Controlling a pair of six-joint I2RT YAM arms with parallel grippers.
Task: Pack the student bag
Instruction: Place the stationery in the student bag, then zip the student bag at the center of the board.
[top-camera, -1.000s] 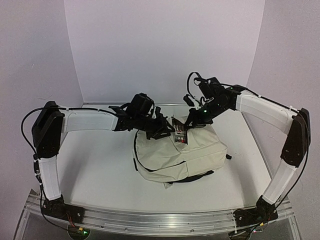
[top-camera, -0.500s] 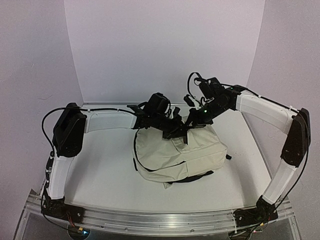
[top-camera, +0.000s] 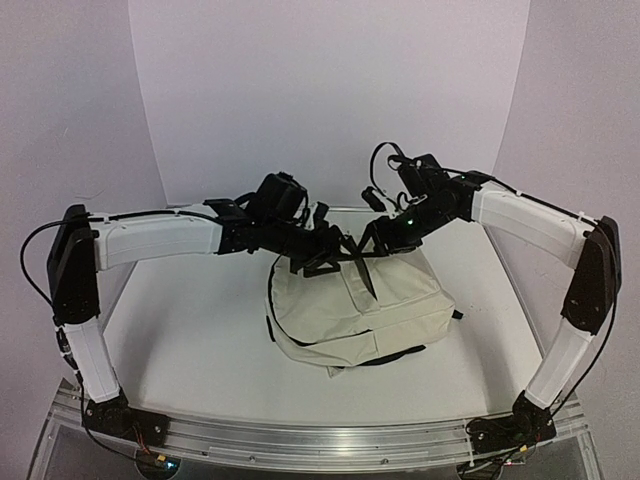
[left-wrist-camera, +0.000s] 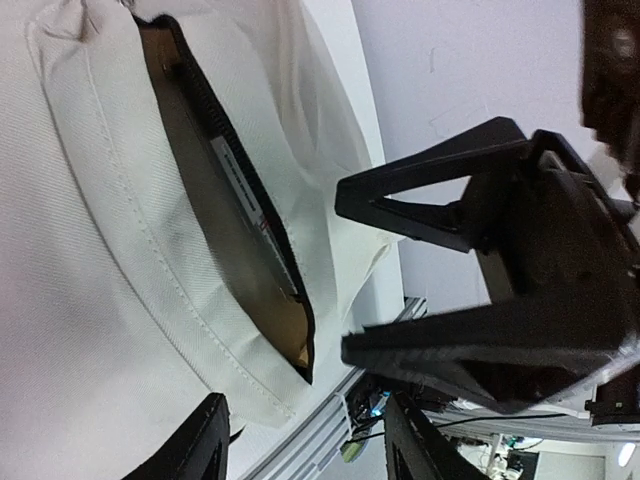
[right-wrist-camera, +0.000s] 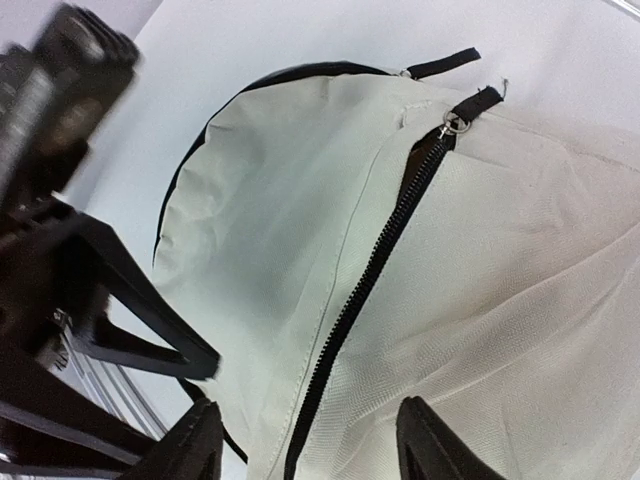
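The student bag (top-camera: 360, 310) is found lying flat at the middle of the table (top-camera: 200, 340), cream fabric uppermost. The left gripper (left-wrist-camera: 308, 425) is held over an open pocket (left-wrist-camera: 220, 180) with dark lining, its jaws apart and nothing between them. The right gripper (right-wrist-camera: 310, 430) is positioned above the black zipper (right-wrist-camera: 370, 280), its jaws likewise apart and empty. Both are noted at the bag's far edge, near each other.

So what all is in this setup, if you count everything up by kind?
Bags: 1, the cream student bag
Robot arms: 2, the left arm and the right arm
Grippers: 2, the left gripper and the right gripper, both open
Tables: 1, the white table
Packed items: 1, the item showing inside the open pocket
Total: 7
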